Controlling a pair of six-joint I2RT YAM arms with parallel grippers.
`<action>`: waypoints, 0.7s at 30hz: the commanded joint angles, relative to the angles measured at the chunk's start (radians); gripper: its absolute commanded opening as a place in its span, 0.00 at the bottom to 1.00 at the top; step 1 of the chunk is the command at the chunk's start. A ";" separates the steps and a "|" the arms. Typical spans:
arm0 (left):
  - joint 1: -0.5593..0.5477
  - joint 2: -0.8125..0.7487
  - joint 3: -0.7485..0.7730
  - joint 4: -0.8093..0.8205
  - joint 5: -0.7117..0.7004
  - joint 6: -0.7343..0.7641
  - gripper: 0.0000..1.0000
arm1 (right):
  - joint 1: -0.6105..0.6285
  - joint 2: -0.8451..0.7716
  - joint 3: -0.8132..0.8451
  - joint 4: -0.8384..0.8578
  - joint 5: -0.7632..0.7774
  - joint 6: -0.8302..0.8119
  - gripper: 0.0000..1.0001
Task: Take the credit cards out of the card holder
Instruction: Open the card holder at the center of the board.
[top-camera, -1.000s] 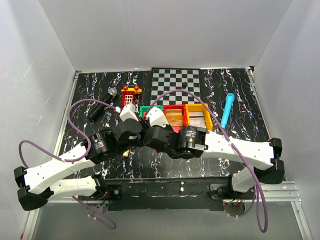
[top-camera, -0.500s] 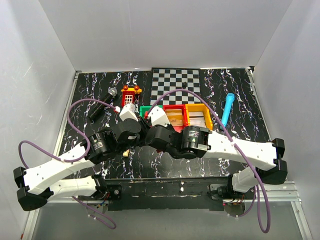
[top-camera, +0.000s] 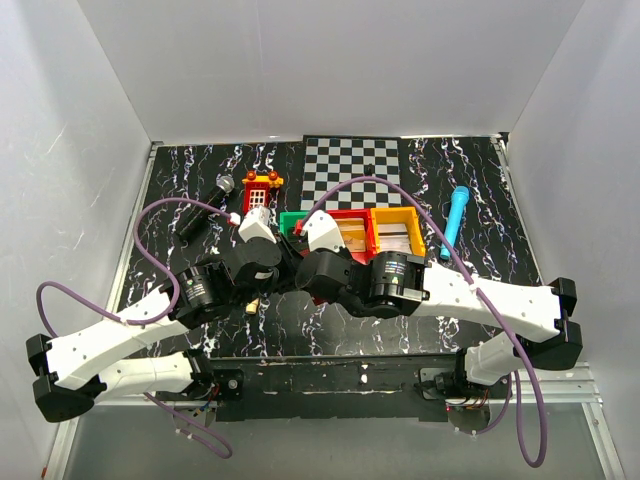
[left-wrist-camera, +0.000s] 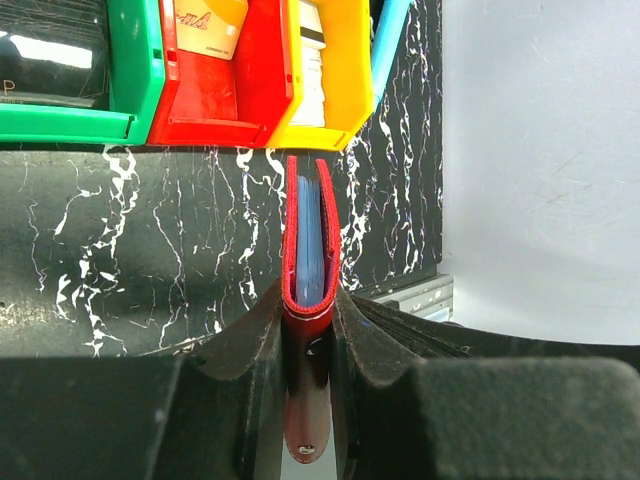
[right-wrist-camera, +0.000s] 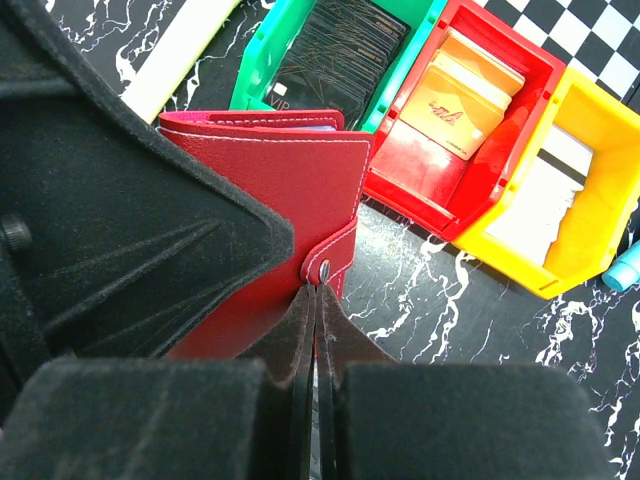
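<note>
Card holder: the card holder (right-wrist-camera: 270, 190) is held up over the middle of the desk, just on the near-edge side of the bins, with both wrists meeting at it.
Left gripper: the left gripper (left-wrist-camera: 309, 300) is clamped across the holder's two red covers, one finger on each face.
Right gripper: the right gripper (right-wrist-camera: 317, 292) has its fingers pressed together on the short red tab (right-wrist-camera: 335, 255), right at the snap.
Axis: in the left wrist view the holder is edge-on and runs straight out from the fingers toward the far edge. Its covers stand slightly apart there, showing the blue sleeves (left-wrist-camera: 311, 235).
Key relation: the tab lies on the right arm's side of the holder and the body on the left arm's side. Opening probably calls for the right arm to peel the tab off the cover while the left holds firm.
Credit cards: none can be made out inside the sleeves. Dark credit cards (right-wrist-camera: 345, 50) lie in the green bin (right-wrist-camera: 262, 80), orange ones (right-wrist-camera: 460, 95) in the red bin (right-wrist-camera: 400, 195), and pale ones (right-wrist-camera: 545, 205) in the yellow bin (right-wrist-camera: 520, 272).
Risk: the holder may twist out of the left grip.
</note>
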 joint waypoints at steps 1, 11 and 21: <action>-0.005 -0.038 0.017 -0.021 -0.030 0.002 0.00 | -0.013 -0.032 -0.005 -0.008 0.044 0.007 0.01; -0.005 -0.042 0.020 -0.050 -0.051 -0.003 0.00 | -0.020 -0.038 -0.006 -0.010 0.046 0.007 0.01; -0.005 -0.035 0.021 -0.064 -0.059 -0.003 0.00 | -0.024 -0.043 -0.006 -0.013 0.046 0.010 0.01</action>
